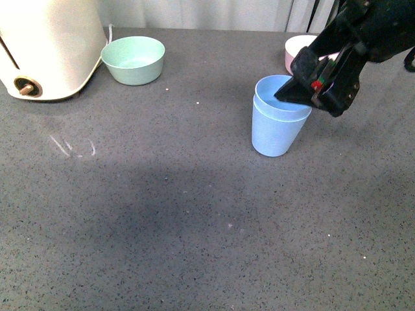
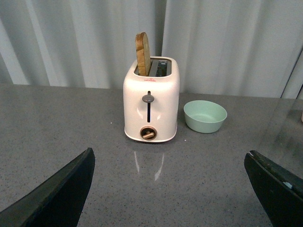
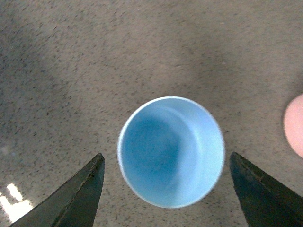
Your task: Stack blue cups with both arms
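Observation:
The two blue cups (image 1: 277, 126) stand nested, one inside the other, upright on the grey counter at the right of the front view. My right gripper (image 1: 303, 89) hangs just above their rim, open and holding nothing. In the right wrist view the cup mouth (image 3: 170, 151) lies between the two spread fingers (image 3: 85, 194), with a gap on each side. My left gripper (image 2: 170, 189) is open and empty, well above bare counter and facing the toaster. It is out of the front view.
A cream toaster (image 1: 45, 45) stands at the back left, with a slice of toast (image 2: 143, 53) in its slot. A mint-green bowl (image 1: 133, 59) sits beside it. A pink bowl (image 1: 297, 50) sits behind the cups, partly hidden by my right arm.

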Tool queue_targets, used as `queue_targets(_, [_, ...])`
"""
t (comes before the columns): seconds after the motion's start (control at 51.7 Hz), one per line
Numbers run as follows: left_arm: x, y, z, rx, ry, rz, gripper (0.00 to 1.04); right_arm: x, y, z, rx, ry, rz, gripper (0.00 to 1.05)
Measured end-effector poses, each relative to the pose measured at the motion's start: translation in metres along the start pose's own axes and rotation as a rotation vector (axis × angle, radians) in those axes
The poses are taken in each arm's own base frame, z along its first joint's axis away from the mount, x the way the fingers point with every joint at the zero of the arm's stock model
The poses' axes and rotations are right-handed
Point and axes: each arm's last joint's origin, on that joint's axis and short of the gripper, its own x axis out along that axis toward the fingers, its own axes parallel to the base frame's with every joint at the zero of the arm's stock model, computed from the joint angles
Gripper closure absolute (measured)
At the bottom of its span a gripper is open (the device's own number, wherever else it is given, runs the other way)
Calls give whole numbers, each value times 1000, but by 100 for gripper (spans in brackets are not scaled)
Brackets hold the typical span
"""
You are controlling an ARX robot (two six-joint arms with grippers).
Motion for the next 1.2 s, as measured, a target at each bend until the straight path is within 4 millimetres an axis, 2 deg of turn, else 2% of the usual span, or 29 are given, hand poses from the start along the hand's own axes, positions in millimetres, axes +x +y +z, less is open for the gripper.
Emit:
queue_targets(0.097, [0,0,0,0,0,0,9,-29,-17,-5,94,-95,-124,8])
queue_targets(0.174, [0,0,0,0,0,0,9,-69,-26,-14,189,-206,-295,9])
queue_targets(0.252, [0,0,0,0,0,0,9,-109,-18,-31,302,-329,-425,9])
queue_targets(0.368, [0,0,0,0,0,0,9,-143,10,-57,501,-505,-731,25])
queue_targets(0.387, [0,0,0,0,0,0,9,-145,14,-60,515,-522,-744,26])
queue_targets(0.445, [0,0,0,0,0,0,9,-158,35,-84,584,-598,-779,41])
queue_targets(0.638, [0,0,0,0,0,0,9,-152,63,-118,657,-580,-762,76])
queue_targets(0.793, [0,0,0,0,0,0,9,-154,78,-127,654,-599,-769,103])
queue_targets(1.2, [0,0,0,0,0,0,9,-156,110,-150,661,-598,-766,103])
